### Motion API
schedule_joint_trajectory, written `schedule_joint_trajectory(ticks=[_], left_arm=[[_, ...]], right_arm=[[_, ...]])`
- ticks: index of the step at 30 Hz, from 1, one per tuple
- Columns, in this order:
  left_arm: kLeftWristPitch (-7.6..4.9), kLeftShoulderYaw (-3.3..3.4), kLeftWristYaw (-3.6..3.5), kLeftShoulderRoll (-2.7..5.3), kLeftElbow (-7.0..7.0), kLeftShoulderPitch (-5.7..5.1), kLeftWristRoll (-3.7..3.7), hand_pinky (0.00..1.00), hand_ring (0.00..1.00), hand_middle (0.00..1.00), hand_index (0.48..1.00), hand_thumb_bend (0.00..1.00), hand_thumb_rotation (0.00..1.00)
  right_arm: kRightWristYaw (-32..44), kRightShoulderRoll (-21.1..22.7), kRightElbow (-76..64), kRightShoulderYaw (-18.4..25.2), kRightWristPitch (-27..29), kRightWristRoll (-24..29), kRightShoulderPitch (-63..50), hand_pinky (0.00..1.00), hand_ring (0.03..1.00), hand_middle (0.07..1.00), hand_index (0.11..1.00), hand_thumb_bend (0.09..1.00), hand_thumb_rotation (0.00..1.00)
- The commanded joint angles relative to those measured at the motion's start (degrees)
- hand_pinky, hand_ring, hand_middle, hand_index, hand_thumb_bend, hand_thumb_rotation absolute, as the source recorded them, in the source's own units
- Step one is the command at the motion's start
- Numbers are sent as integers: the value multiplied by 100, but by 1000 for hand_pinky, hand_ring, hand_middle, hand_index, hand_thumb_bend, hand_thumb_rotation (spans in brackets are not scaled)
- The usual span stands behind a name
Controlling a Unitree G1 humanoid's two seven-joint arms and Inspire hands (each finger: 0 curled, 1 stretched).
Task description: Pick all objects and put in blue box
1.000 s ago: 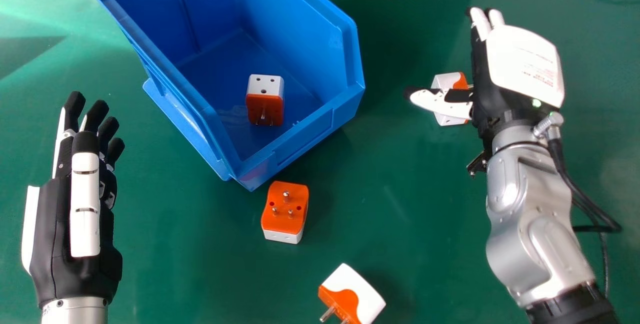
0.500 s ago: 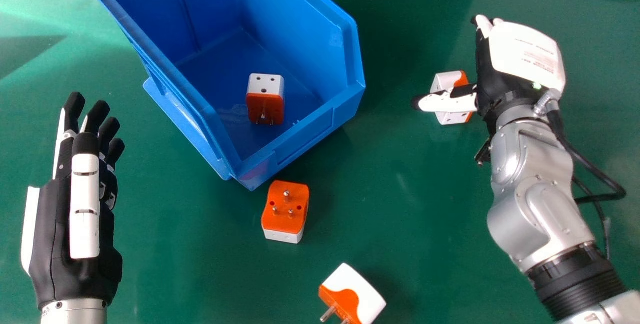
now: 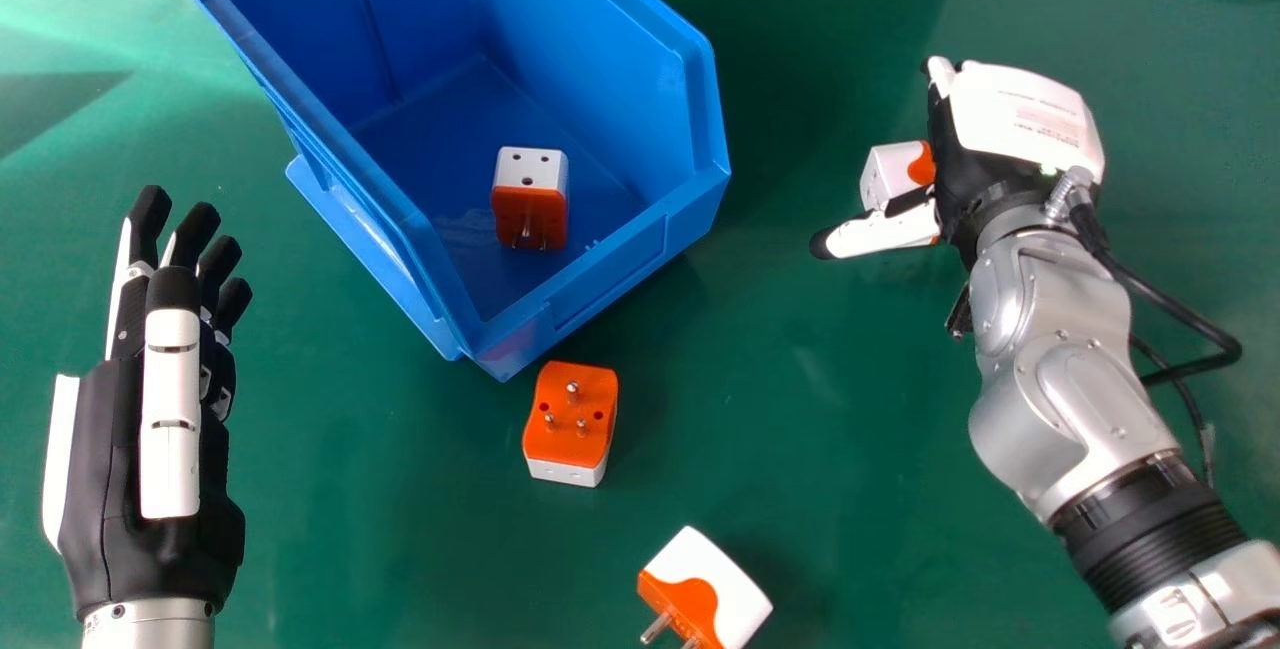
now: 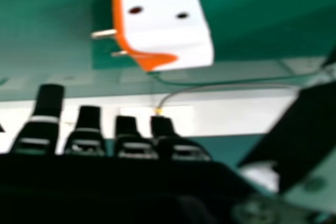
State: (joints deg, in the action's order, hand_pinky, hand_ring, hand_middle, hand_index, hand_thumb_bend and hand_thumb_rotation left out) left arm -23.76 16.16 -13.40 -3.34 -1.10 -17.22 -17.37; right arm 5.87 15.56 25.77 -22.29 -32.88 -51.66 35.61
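My left hand (image 3: 140, 409) lies open left of the blue box (image 3: 600, 39), likely parked clear (one plug adapter (image 3: 531, 197) sits inside), while right of the box my right hand (image 3: 1020, 119) holds straight fingers, thumb apart, apparently to straddle another adapter (image 3: 888, 174).

You're getting no readable text, brand, number or sign in either view. On your right hand (image 3: 975, 169), you're seeing small, faint lines of print (image 3: 1045, 119) running across the white back cover (image 3: 995, 104), between the wrist and the fingers. The characters are coming out too small to make out, so you're getting no wording from them.
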Motion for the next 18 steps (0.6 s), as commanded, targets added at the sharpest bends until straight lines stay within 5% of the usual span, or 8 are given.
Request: schedule_joint_trajectory(ticks=[1,18], left_arm=[[-71,30,18,-49,-130,-49,50,954,948,955,973,496,864],[-70,71,-19,-79,-125,-56,-13,953,947,954,969,507,861]], right_arm=[[-36,63,29,-35,47,29,239,812,942,976,945,839,455],[156,167,980,-386,239,126,913,809,912,946,913,811,425]])
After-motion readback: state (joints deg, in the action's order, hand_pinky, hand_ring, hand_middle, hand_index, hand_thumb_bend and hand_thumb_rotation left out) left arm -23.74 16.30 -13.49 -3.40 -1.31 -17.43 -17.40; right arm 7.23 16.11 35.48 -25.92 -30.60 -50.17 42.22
